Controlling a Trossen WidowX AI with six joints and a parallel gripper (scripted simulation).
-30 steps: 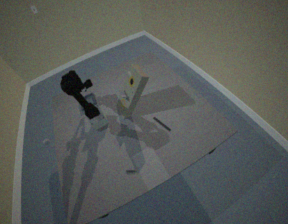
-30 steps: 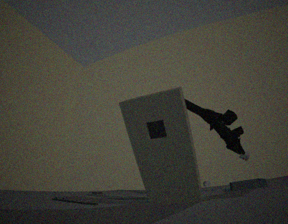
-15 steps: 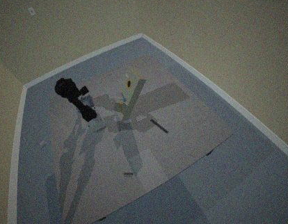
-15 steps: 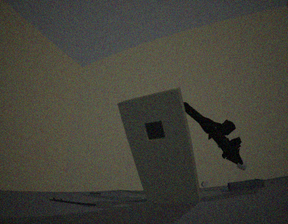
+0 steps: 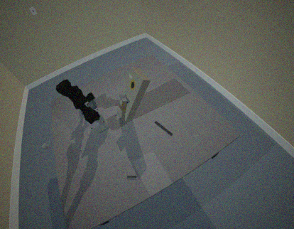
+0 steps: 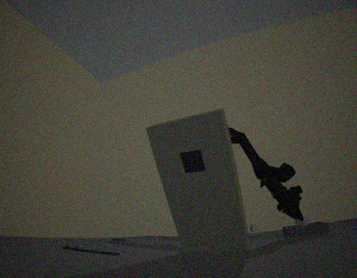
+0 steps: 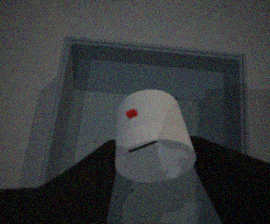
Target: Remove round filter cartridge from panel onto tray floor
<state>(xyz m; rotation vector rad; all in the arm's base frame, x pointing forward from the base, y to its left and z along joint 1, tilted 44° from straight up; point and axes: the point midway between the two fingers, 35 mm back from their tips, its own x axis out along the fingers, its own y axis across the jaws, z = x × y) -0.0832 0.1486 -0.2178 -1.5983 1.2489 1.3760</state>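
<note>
The black two-fingered hand [image 5: 92, 116] [image 6: 300, 218] [image 7: 152, 144] is pinching the white cylindrical filter cartridge [image 7: 150, 130], one dark finger on either side of its round wall. That grip across the width suits a smooth cylinder: the fingers press from opposite sides, and the slotted end stays uncovered. In the wrist view one narrow dark slot [image 7: 143, 146] shows on the near face, and a small red square mark [image 7: 131, 113] sits at about ten o'clock on the side wall.

The cartridge is out of the panel and held over the blue-grey rectangular tray [image 7: 155, 46] [image 6: 307, 230], whose walls frame it at nine, twelve and three o'clock in the wrist view. Whether it already touches the tray floor cannot be told. Holding it inside those walls makes sense, as they should stop it from rolling away once let go.

The tall pale upright service panel [image 6: 200, 205] [image 5: 139, 91] stands well apart from the hand, which in the exterior view points down toward five o'clock. In the top view the round dark opening [image 5: 133, 84] in its yellow ring faces out.

What seems left is to lower the cartridge until the floor bears it, spread the fingers gently, and back straight off; opening too high could let it drop and tip.
</note>
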